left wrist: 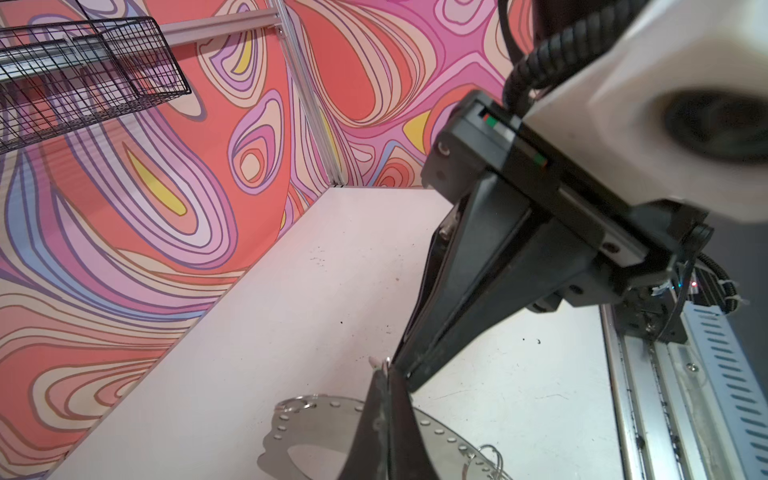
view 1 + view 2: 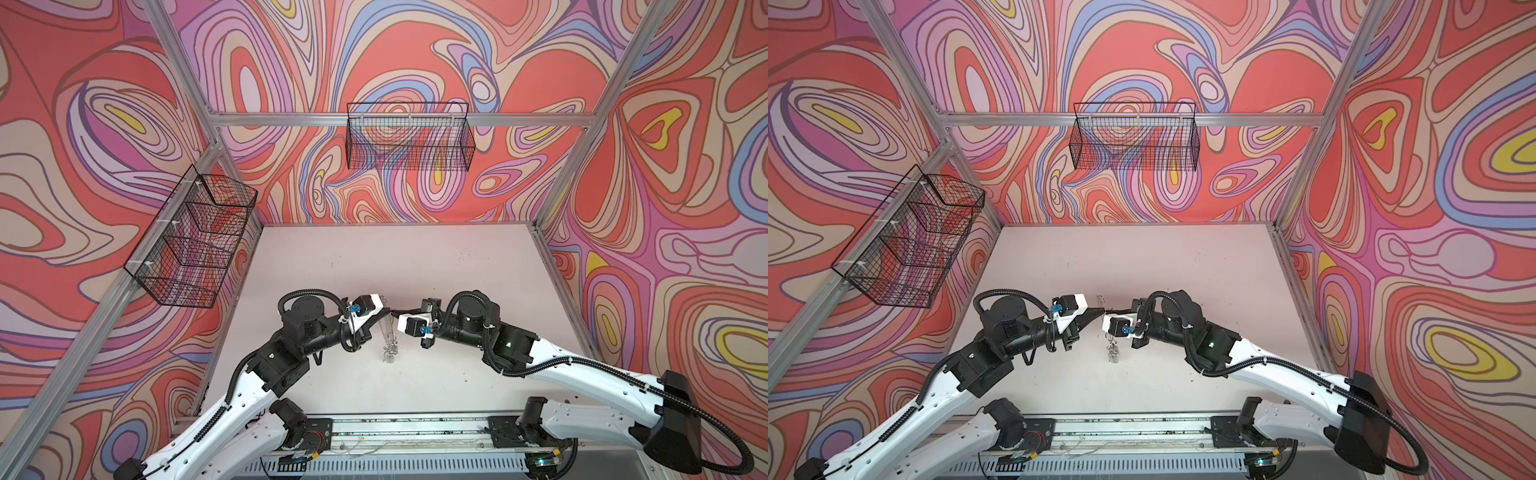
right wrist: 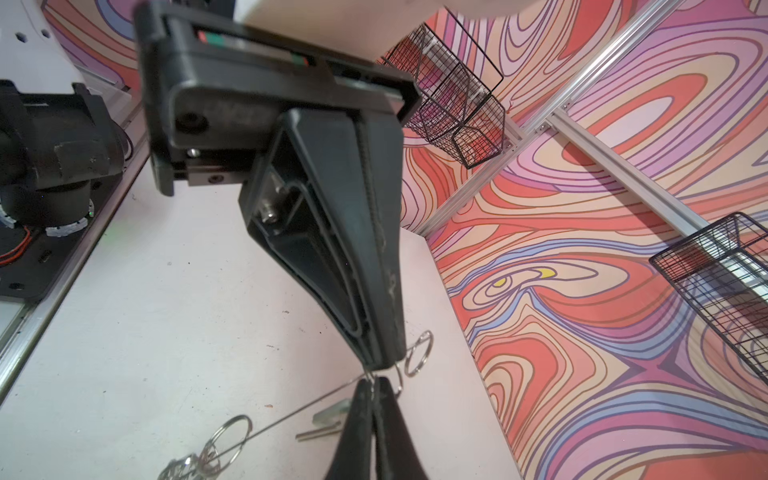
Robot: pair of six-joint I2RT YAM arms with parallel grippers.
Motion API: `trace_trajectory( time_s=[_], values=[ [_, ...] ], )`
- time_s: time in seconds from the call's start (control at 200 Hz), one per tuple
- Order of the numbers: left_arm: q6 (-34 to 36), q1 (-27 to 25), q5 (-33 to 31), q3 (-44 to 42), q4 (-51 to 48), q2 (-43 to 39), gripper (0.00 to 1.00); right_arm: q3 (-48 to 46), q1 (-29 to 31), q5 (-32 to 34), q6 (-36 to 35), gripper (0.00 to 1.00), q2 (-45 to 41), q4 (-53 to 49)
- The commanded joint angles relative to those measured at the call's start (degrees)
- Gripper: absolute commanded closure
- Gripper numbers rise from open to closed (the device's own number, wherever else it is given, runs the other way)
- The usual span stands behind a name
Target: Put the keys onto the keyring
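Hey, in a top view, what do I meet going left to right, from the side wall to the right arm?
Sectioned wire basket on the left wall → left gripper → right gripper. The keyring hangs under where their tips meet and the back-wall basket spans both, so I leave those out.

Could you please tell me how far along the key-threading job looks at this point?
Done: a cluster of keys already hangs from the low end of the keyring. In hand: the left gripper and right gripper, both shut, meet at its raised rim by a wire loop; what each pinches is too small to tell. Left: no loose key that I can see on the table.
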Motion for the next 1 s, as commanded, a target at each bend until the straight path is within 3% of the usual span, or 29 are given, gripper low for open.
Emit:
trace_trajectory(
  time_s=[0.0, 0.19, 0.446, 0.681, 0.721, 0.876, 0.992],
  values=[
    [-7.36, -0.17, 3.73, 1.67, 9.26, -0.81, 1.00, -2.52, 0.43, 0.93, 2.25, 1.00, -0.35, 4.15],
    [-18.78, -0.17, 3.93, -0.46, 19.99, -0.49, 1.00, -7.58, 0.43, 1.71, 7.61, 1.00, -2.92, 10.99],
    [-28.94, -0.17, 4.11, -4.21, 36.18, 3.10, 1.00, -10.58, 0.43, 1.68, 18.48, 1.00, -4.39, 16.93],
    [-29.62, -0.17, -1.00, -6.86, 41.93, 4.23, 1.00, -14.34, 0.39, 9.48, 31.64, 0.61, -9.05, 21.67],
    [-29.89, -0.17, -1.41, -7.09, 42.69, 4.60, 1.00, -16.14, 0.45, 11.69, 34.70, 0.58, -10.07, 24.35],
    [-32.26, -0.11, -1.47, -7.49, 45.60, 6.49, 1.00, -19.26, 0.26, 17.56, 40.62, 0.64, -13.79, 27.99],
    [-34.88, -0.08, 0.09, -7.70, 48.95, 8.73, 1.00, -16.81, -0.92, 14.93, 45.28, 0.65, -14.24, 25.42]
  ],
)
